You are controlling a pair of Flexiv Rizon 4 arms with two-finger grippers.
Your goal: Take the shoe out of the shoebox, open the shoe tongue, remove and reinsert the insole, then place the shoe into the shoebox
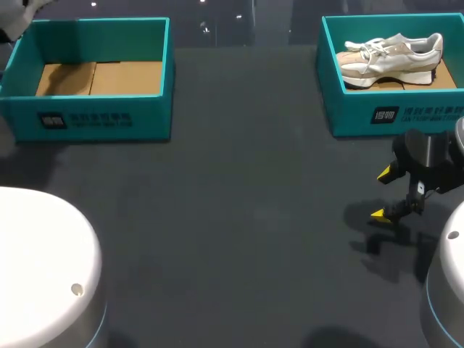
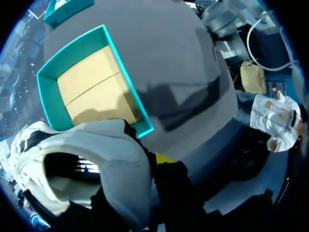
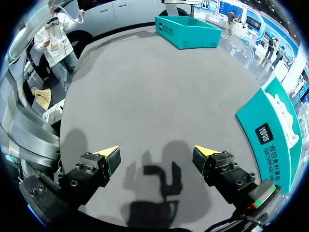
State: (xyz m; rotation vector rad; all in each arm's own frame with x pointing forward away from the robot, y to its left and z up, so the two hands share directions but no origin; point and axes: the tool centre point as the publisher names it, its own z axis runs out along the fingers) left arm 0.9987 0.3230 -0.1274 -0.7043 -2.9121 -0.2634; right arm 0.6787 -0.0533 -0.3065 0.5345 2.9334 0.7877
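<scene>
Head view has the empty shoebox [image 1: 156, 109] standing on the dark table [image 1: 246, 217], its bare cardboard floor showing. Well apart from it, across the table, stands a second teal shoebox [image 1: 348, 109] with a beige-and-white shoe [image 1: 391, 58] sitting upright inside. My right gripper [image 1: 382, 194] hangs over the table on that same far side from the empty shoebox, just in front of the second shoebox. Its two yellow-tipped fingers are spread wide, with nothing between them and nothing touching them. The right wrist view confirms it: the right gripper [image 3: 155, 153] gapes over bare table, casting its shadow there. The second shoebox [image 3: 263, 130] is close beside one finger and the shoe [image 3: 285, 118] peeks over its rim, while the empty shoebox [image 3: 186, 31] sits well ahead. From the left wrist view, a white shoe [image 2: 96, 145] fills the foreground with its dark mouth turned toward the camera. It is pressed close against my left gripper [image 2: 159, 166], just beside the near corner of the empty shoebox [image 2: 48, 92] and outside its walls. The left gripper is clamped on this shoe, though most of the gripper is hidden behind it.
</scene>
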